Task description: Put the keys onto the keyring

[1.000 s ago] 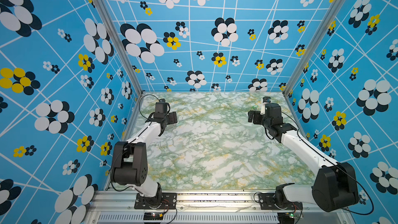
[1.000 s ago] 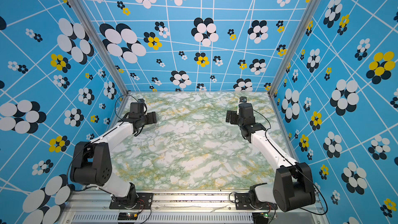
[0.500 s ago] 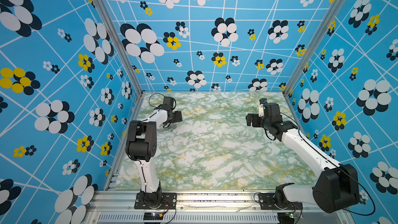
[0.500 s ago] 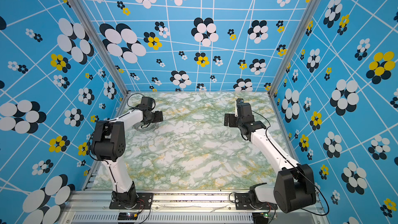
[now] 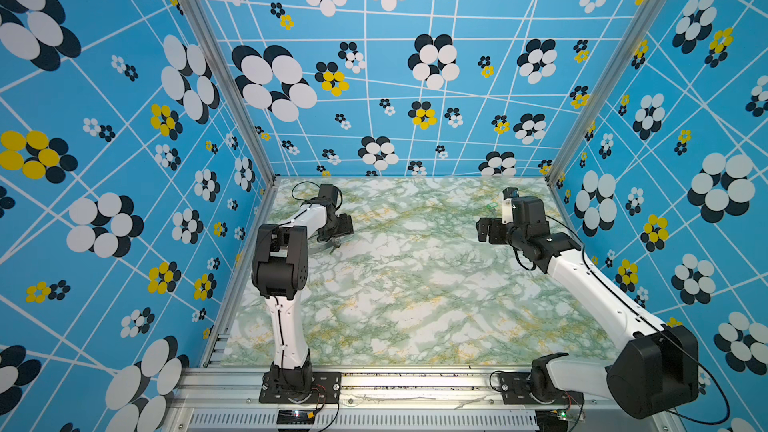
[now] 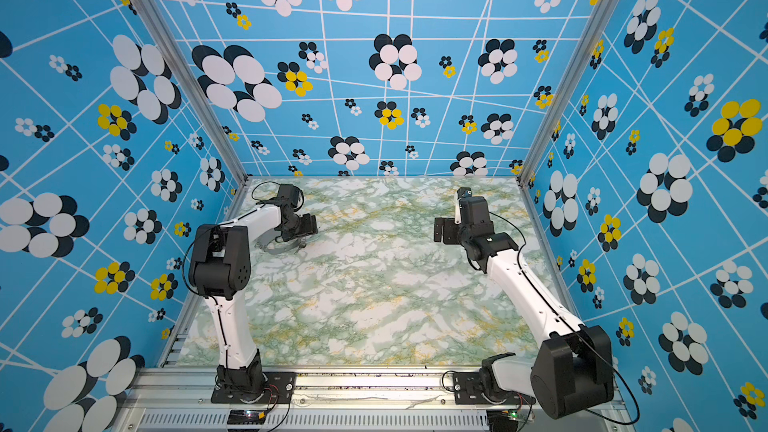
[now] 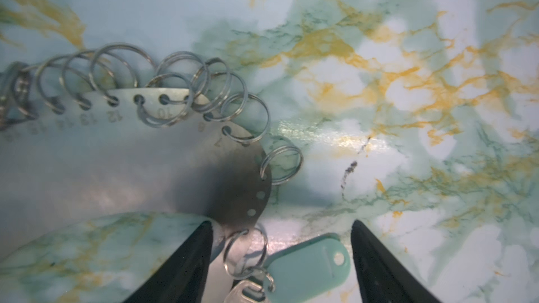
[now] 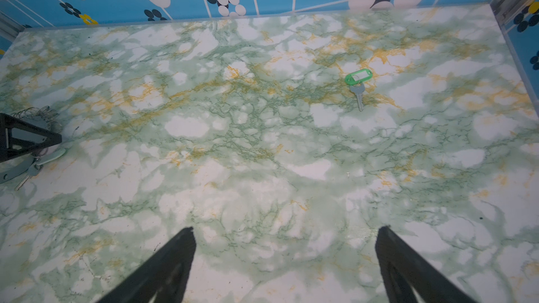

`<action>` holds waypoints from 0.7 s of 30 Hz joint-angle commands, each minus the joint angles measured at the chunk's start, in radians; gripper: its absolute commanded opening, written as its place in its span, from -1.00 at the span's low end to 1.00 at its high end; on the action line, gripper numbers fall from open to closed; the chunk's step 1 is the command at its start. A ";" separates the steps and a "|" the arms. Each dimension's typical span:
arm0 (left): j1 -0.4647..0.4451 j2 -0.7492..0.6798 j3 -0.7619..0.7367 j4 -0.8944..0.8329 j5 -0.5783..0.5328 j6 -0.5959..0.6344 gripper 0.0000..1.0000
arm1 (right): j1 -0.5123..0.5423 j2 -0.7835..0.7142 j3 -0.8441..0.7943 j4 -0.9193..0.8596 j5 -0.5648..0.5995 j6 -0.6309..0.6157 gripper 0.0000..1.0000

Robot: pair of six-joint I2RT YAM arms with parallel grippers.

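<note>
The keyring [image 7: 116,155] is a flat grey band fringed with wire loops and lies at the table's far left [image 6: 276,248]. One key [image 7: 245,292] with a pale green tag [image 7: 309,266] hangs from a loop on the ring. My left gripper [image 7: 281,222] is low over that spot, open, with the tag and loop between its fingers and apart from both. A second key with a bright green tag [image 8: 358,78] lies loose at the far right of the table [image 5: 491,204]. My right gripper [image 8: 287,228] hovers open and empty, short of it.
The green marbled table [image 5: 415,292] is walled by blue flowered panels [image 5: 415,76] on three sides. The left arm's raised elbow [image 5: 280,259] stands near the left wall. The right arm [image 5: 590,284] stretches along the right side.
The left arm reached toward the far left and came down over the keyring, its elbow swinging forward and down; its jaws narrowed a little. The right gripper shifted slightly toward the middle and stayed open.
</note>
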 commanded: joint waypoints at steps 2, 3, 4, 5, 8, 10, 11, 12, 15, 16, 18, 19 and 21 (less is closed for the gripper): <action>-0.060 0.046 -0.004 -0.105 0.112 0.012 0.39 | 0.005 -0.022 0.034 -0.051 0.008 -0.021 0.98; -0.074 0.045 -0.006 -0.120 0.125 0.022 0.38 | 0.006 -0.026 0.034 -0.055 0.003 -0.021 0.99; -0.092 0.041 -0.009 -0.141 0.140 0.034 0.37 | 0.006 -0.030 0.033 -0.060 -0.002 -0.020 0.98; -0.114 0.034 -0.021 -0.153 0.155 0.046 0.37 | 0.006 -0.036 0.034 -0.065 -0.006 -0.020 0.99; -0.180 0.000 -0.069 -0.187 0.194 0.076 0.36 | 0.006 -0.054 0.031 -0.082 -0.012 -0.020 0.99; -0.232 -0.026 -0.104 -0.221 0.209 0.095 0.33 | 0.005 -0.065 0.031 -0.094 -0.020 -0.020 0.99; -0.263 -0.043 -0.124 -0.237 0.217 0.104 0.32 | 0.006 -0.071 0.030 -0.099 -0.026 -0.019 0.99; -0.290 -0.060 -0.143 -0.250 0.219 0.107 0.32 | 0.006 -0.074 0.030 -0.104 -0.031 -0.019 0.98; -0.373 -0.117 -0.225 -0.279 0.232 0.103 0.31 | 0.007 -0.081 0.031 -0.119 -0.052 -0.011 0.99; -0.398 -0.141 -0.260 -0.285 0.237 0.095 0.30 | 0.007 -0.084 0.030 -0.122 -0.060 -0.008 0.98; -0.440 -0.194 -0.327 -0.297 0.242 0.079 0.28 | 0.009 -0.087 0.028 -0.124 -0.074 0.000 0.99; -0.456 -0.217 -0.359 -0.306 0.236 0.067 0.28 | 0.010 -0.089 0.027 -0.124 -0.082 0.003 0.98; -0.472 -0.286 -0.424 -0.332 0.216 0.050 0.28 | 0.015 -0.089 0.024 -0.123 -0.099 0.013 0.98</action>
